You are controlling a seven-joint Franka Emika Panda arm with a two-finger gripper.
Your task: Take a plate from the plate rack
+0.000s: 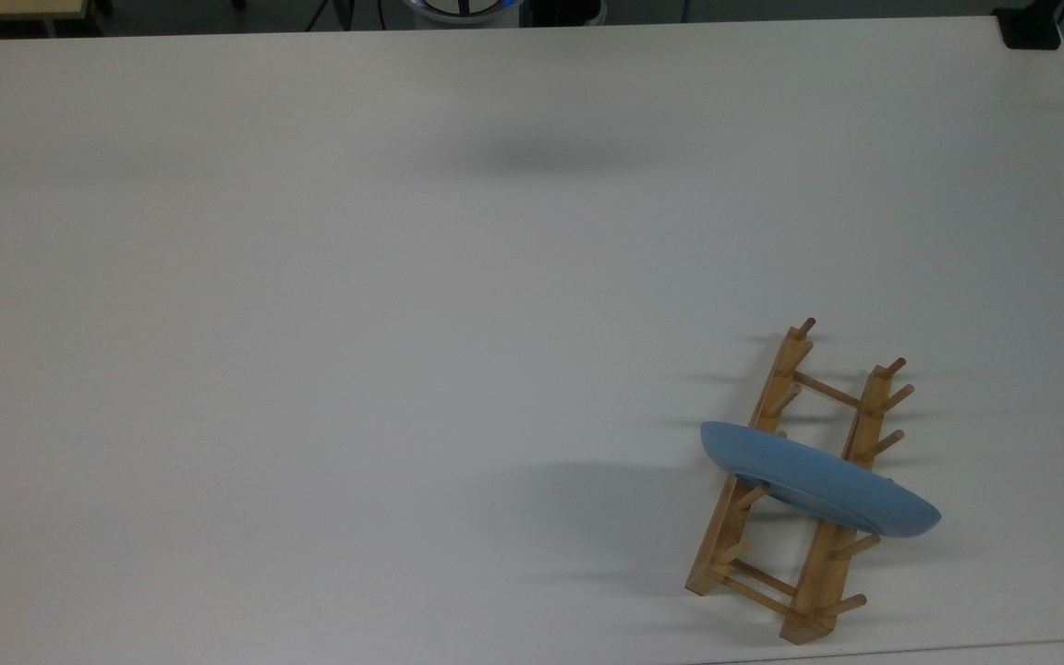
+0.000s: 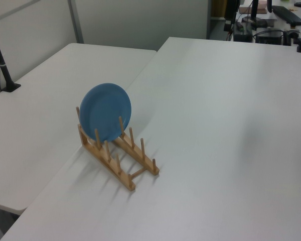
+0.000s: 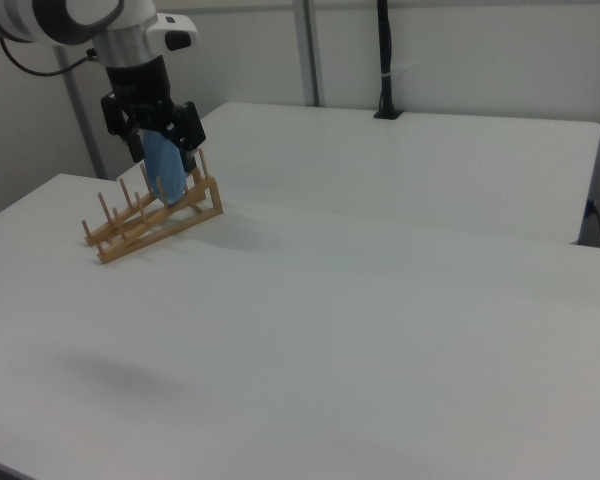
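Observation:
A light-blue plate [image 1: 818,480] stands on edge between the pegs of the wooden plate rack [image 1: 715,559], near the table's front right corner in the top view. In the left view the plate [image 2: 105,111] leans upright at the far end of the rack [image 2: 118,173], and nothing touches it. In the right view my gripper [image 3: 165,163] hangs from the white arm, open, its dark fingers [image 3: 190,150] overlapping the plate [image 3: 165,188] and the rack [image 3: 145,232] in the picture.
The white table [image 1: 310,369] is bare around the rack. A soft shadow [image 1: 541,152] lies far from the rack in the top view. A second table [image 2: 35,110] adjoins beyond the rack, with a black post [image 3: 385,60] clamped to it.

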